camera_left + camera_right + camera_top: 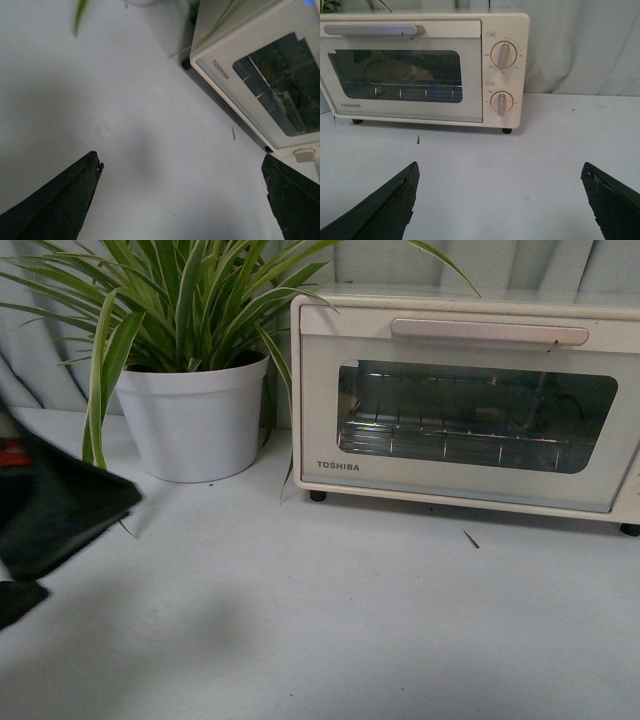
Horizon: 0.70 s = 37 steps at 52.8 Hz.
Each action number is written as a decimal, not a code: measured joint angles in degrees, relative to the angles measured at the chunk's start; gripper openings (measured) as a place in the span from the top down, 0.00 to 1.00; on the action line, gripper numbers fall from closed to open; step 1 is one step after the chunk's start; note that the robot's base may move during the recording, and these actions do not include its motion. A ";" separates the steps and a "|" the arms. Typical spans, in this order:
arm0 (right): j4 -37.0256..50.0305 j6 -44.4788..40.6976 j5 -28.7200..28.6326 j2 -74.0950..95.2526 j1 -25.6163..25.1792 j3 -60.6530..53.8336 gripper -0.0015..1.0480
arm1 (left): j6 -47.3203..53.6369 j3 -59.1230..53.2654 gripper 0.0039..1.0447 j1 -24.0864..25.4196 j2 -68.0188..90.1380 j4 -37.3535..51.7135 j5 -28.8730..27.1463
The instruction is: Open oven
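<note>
Judging from the closed door, the task was taken to be at its very first step: the oven [470, 400] had not yet been touched. It was placed on the white table [330, 630], at the right of a potted plant [192, 420], with its glass door shut and the long bar handle [490, 333] lying along the top edge of the door.

The left claw [181, 165] was seen released, its two dark fingers spread wide over bare table, with nothing held, and the oven's near corner was well apart from it. The right claw [500, 170] was released too and empty, and it was turned toward the oven front from a lower position.

For the next move, one claw would probably have to be raised to the handle, clenched on the bar, and then pulled outward and down, as the hinge is supposed to be at the bottom.

In the front view the right end of the oven was cut off, so the two knobs [504, 55] were shown together only by the right wrist camera, and their markings were too small to be read. The interior was dim behind the glass; only a wire rack could be made out. The right arm was not shown in the front view.
</note>
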 joint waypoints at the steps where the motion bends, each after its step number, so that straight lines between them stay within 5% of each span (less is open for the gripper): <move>1: 0.00 0.00 0.00 0.00 0.00 0.00 0.09 | -0.31 0.42 0.06 -0.28 1.07 0.44 0.09; 16: 0.00 0.00 -0.02 0.00 0.00 0.00 0.09 | -11.74 12.85 0.06 -5.35 25.11 6.67 0.57; 37: 0.00 0.00 0.00 0.00 0.00 0.00 0.09 | -17.53 22.14 0.06 -10.16 35.56 7.08 0.66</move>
